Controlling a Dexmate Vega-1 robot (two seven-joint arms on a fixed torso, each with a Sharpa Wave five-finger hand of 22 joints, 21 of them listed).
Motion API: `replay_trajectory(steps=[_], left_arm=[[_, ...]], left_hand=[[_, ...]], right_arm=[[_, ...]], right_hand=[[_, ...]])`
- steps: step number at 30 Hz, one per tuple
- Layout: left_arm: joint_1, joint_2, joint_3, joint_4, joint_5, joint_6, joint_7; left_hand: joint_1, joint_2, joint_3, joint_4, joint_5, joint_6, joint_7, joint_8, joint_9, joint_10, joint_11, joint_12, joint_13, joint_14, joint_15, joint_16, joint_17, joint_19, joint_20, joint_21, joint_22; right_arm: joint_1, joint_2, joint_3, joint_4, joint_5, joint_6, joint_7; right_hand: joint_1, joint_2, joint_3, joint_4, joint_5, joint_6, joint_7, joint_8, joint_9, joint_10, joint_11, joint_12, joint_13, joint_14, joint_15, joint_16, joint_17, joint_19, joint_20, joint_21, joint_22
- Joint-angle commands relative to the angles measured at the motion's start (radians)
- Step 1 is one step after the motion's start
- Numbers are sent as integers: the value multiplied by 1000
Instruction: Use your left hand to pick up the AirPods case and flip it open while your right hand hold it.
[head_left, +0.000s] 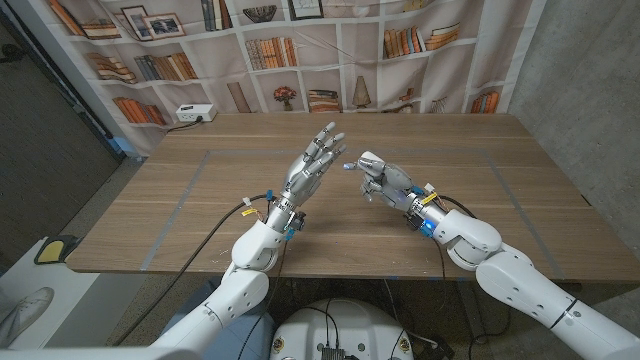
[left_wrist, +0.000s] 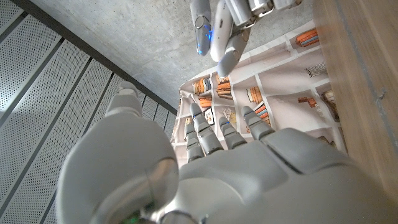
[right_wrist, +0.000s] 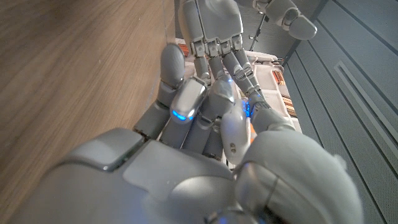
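At the far left edge of the desk (head_left: 200, 215), against the printed bookshelf backdrop (head_left: 300, 55), sits a white power strip (head_left: 190, 113). Dark cables (head_left: 215, 222) trail over the wood to the left arm's wrist.

Just left of the frame's centre, the left robot hand (head_left: 312, 165) is raised above the desk with its fingers spread apart and reaching toward the upper right; it holds nothing. In the left wrist view the same robot hand (left_wrist: 249, 168) shows its palm, with its fingers (left_wrist: 202, 134) extended toward the backdrop and nothing between them.

Just right of those fingertips in the head view is a small white rounded thing that looks like the AirPods case (head_left: 370, 159). It sits at the top of the right robot hand (head_left: 388, 182), off the desk surface and near the frame's centre. That robot hand's fingers are curled in around it. In the right wrist view the right robot hand (right_wrist: 205, 143) is bunched tight, with its fingers (right_wrist: 189, 99) folded and small blue lights glowing on them; the case cannot be made out clearly there.
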Motion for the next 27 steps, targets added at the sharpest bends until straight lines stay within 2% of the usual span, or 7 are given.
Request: replay_trajectory(steps=[1, 15, 19, 27], left_arm=[[14, 19, -12, -11, 9, 6, 25], [23, 45, -42, -45, 53, 21, 91], [28, 56, -58, -59, 81, 30, 128], [28, 71, -64, -76, 119, 55, 169]], left_hand=[[-8, 2, -1, 2, -1, 4, -3, 6, 1, 7, -2, 5, -2, -2, -3, 10, 4, -4, 2, 3, 4], [-23, 14, 1, 7, -1, 28, 6, 15, 1, 13, 2, 10, -7, 5, 2, 15, 5, -7, 4, 4, 5], [-32, 20, 2, 11, -1, 45, 5, 20, 1, 4, 12, 8, -9, 3, 4, 15, 6, -9, 8, 5, 5], [-52, 32, 3, 19, 0, 76, 20, 28, 1, -16, 31, 4, -13, 1, 10, 15, 8, -16, 13, 4, 6]], right_arm=[[16, -89, 8, -74, -100, -108, -114], [37, -153, 6, -127, -195, -192, -168], [49, -174, 0, -151, -228, -234, -185], [87, -198, -19, -184, -280, -314, -196]], right_hand=[[130, 124, 6, -1, 8, 36, 37, 7, 12, 2, 0, 4, 0, 9, -1, 6, 2, 4, -93, 7, 1], [142, 124, 2, 1, 8, 42, 41, 11, 50, -1, 0, 8, -5, 6, -1, 3, 2, 3, -93, 7, -3], [145, 123, 1, 2, 8, 43, 41, 12, 59, -2, 5, 8, -8, 5, -1, 3, 2, 2, -93, 9, 0], [150, 123, -2, 2, 8, 43, 44, 12, 79, -5, 6, 7, -14, 3, -1, 2, 2, 0, -93, 8, -2]])
